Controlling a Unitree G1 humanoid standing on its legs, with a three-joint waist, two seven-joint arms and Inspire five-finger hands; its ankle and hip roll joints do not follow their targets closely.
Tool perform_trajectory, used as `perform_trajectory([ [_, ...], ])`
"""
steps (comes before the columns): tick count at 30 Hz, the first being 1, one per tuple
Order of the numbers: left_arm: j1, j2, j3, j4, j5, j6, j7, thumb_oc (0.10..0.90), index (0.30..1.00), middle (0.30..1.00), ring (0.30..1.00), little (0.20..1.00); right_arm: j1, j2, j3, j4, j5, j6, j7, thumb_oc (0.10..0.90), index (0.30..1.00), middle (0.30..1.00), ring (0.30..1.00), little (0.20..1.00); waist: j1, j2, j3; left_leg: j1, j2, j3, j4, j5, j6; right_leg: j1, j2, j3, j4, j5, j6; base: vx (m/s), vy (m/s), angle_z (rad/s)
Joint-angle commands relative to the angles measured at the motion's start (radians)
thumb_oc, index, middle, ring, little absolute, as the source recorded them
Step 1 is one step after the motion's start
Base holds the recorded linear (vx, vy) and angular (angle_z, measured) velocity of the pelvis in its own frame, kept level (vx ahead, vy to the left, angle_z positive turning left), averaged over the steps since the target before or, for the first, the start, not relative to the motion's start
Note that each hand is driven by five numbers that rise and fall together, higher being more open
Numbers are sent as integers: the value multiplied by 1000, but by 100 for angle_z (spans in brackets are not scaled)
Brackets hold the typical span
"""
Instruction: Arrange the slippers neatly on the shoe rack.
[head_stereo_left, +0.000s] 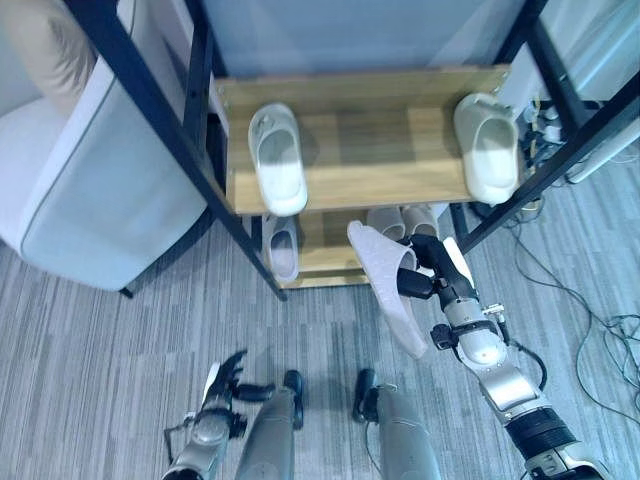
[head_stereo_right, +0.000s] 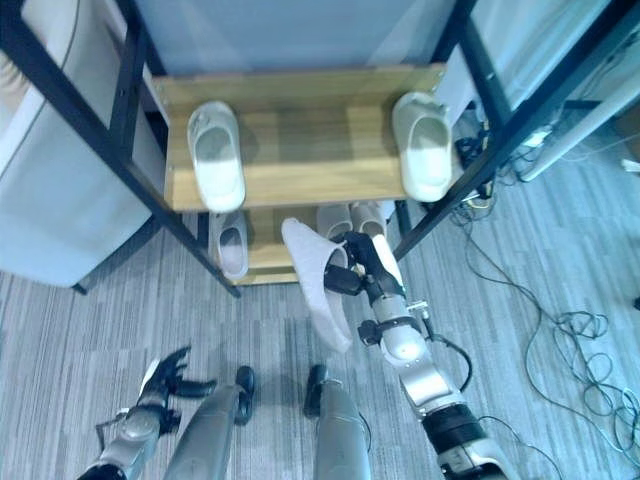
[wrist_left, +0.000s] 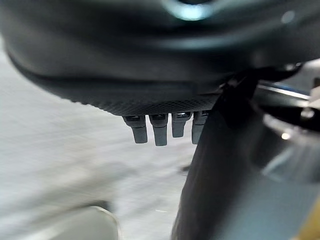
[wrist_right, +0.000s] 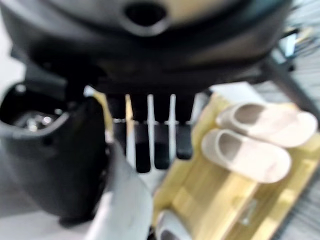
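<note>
Wooden shoe rack (head_stereo_left: 360, 150) stands on grey carpet (head_stereo_left: 100, 350).

Top shelf (head_stereo_left: 380, 150) lies open between its two slippers (head_stereo_left: 277, 158); lower tier has open space too.

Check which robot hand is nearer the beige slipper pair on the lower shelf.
Right. The right robot hand holds a grey slipper just in front of the beige pair; the left robot hand hangs low, far off.

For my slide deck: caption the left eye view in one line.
Right hand grips a pale grey slipper before the two-tier wooden shoe rack.
</note>
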Motion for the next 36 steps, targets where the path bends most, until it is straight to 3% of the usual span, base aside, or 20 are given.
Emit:
perform_trajectory([
  [1,9,-24,-32,-38,-24,-71,28,800,900,900,900,900,-30,3,-8,-164,-11,-87,-62,400,300,300,300,300,8,-17,-52,-18,8,6,81,-97,15,19,-39,24,4,-56,57,-162,-43,10],
  [2,-3,-6,-82,-179,-29,-89,14,800,900,900,900,900,-82,-18,-5,-198,-44,-84,-83,400,300,300,300,300,10,0,-39,-160,1,-7,240,-172,21,-121,-37,43,153,-137,43,-66,-31,16],
  [4,-9,16,-107,-256,-10,-102,13,800,900,900,900,900,-115,-42,-6,-193,-87,-80,-99,400,300,300,300,300,15,8,-47,-246,2,-16,318,-204,28,-205,-42,54,228,-170,35,-130,-40,17],
  [5,-22,46,-144,-364,5,-115,11,800,900,900,900,900,-210,-73,17,-133,-157,-59,-146,400,300,300,300,300,31,20,-65,-388,3,-29,450,-249,43,-350,-50,73,363,-218,17,-139,-31,8],
  [6,-29,59,-153,-419,13,-110,10,800,900,900,900,900,-256,-80,25,-114,-170,-49,-166,400,300,300,300,300,36,24,-74,-465,3,-33,531,-277,51,-427,-51,88,446,-247,8,-70,6,-10],
  [12,-55,114,-179,-658,7,-131,68,800,900,900,900,900,-524,-203,86,42,-340,42,-279,400,300,300,300,300,69,47,-74,-789,-19,-58,973,-422,83,-756,-66,123,896,-381,-38,78,8,4],
  [13,-68,147,-180,-753,-18,-139,86,800,900,900,900,900,-670,-226,136,166,-306,66,-309,400,300,300,300,300,80,54,-59,-870,-29,-74,1118,-481,83,-841,-76,148,1047,-431,-39,148,55,25],
  [16,-76,196,-189,-859,-3,-159,133,800,900,900,900,900,-809,-230,183,315,-212,65,-354,400,300,300,300,300,104,70,-13,-939,-43,-96,1303,-544,82,-905,-80,197,1244,-479,-36,149,61,14],
  [20,-84,247,-194,-971,64,-187,244,800,900,900,900,900,-942,-268,235,329,-161,51,-389,400,300,300,300,300,125,78,65,-961,-52,-117,1511,-627,78,-934,-78,256,1448,-522,-22,142,31,-5],
  [24,-57,316,-245,-1079,85,-222,275,800,900,900,900,900,-1092,-284,318,474,-49,14,-413,400,300,300,300,300,135,90,112,-961,-48,-113,1611,-660,73,-929,-101,309,1549,-527,-6,72,38,0],
  [30,15,351,-258,-1115,57,-252,299,800,900,900,900,900,-1167,-319,410,601,28,-18,-411,400,300,300,300,300,156,88,113,-961,-42,-99,1570,-645,79,-929,-121,315,1514,-497,-8,16,30,3],
  [36,84,365,-293,-1136,-14,-286,266,800,900,900,900,900,-1257,-374,499,767,117,-54,-387,400,300,300,300,300,209,86,113,-961,-48,-105,1540,-641,83,-926,-143,322,1497,-496,-8,-25,32,5],
])
